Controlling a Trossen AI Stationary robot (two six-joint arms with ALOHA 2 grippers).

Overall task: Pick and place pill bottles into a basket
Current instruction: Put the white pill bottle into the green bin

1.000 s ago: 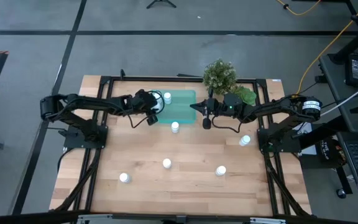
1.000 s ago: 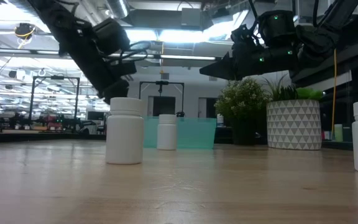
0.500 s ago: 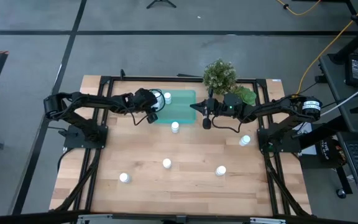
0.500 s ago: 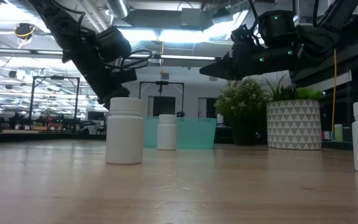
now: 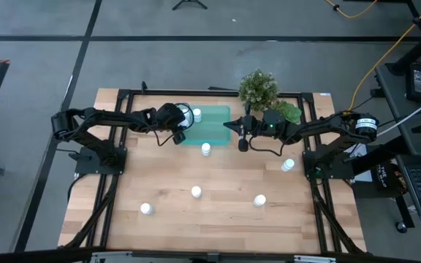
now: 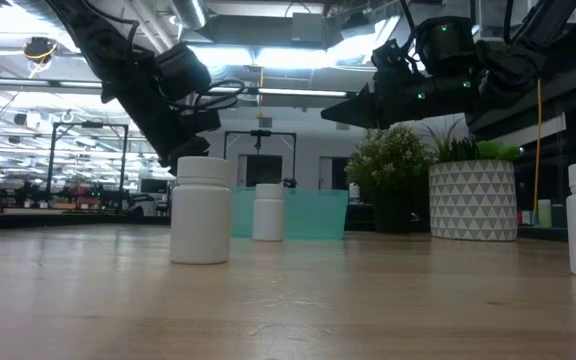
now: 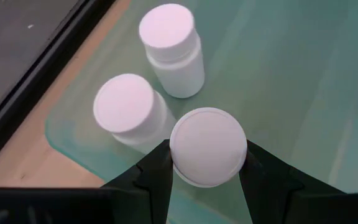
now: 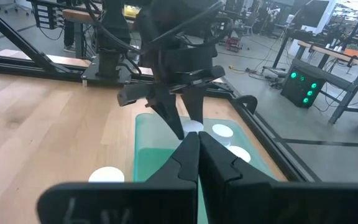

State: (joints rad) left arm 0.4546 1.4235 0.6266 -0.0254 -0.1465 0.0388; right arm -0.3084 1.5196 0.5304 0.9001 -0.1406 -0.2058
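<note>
The teal basket lies at the table's far middle, and two pill bottles stand in its left end. My left gripper is over that end, shut on a third pill bottle beside those two. My right gripper hovers shut and level over the basket's right part, touching nothing. Several more bottles stand on the wood: one just in front of the basket, others nearer the front and at the right. My left gripper pinches the bottle at its cap end, one finger on each side of the round cap. The fingers come slanting down from the table's left. The bottle's flat top faces back up along them. Its lower end is hidden by the bottle itself.
A leafy plant and a white patterned pot stand past the basket's right end, close to my right arm. The black frame rails run along the table's edges. Bare wood lies between the scattered bottles.
</note>
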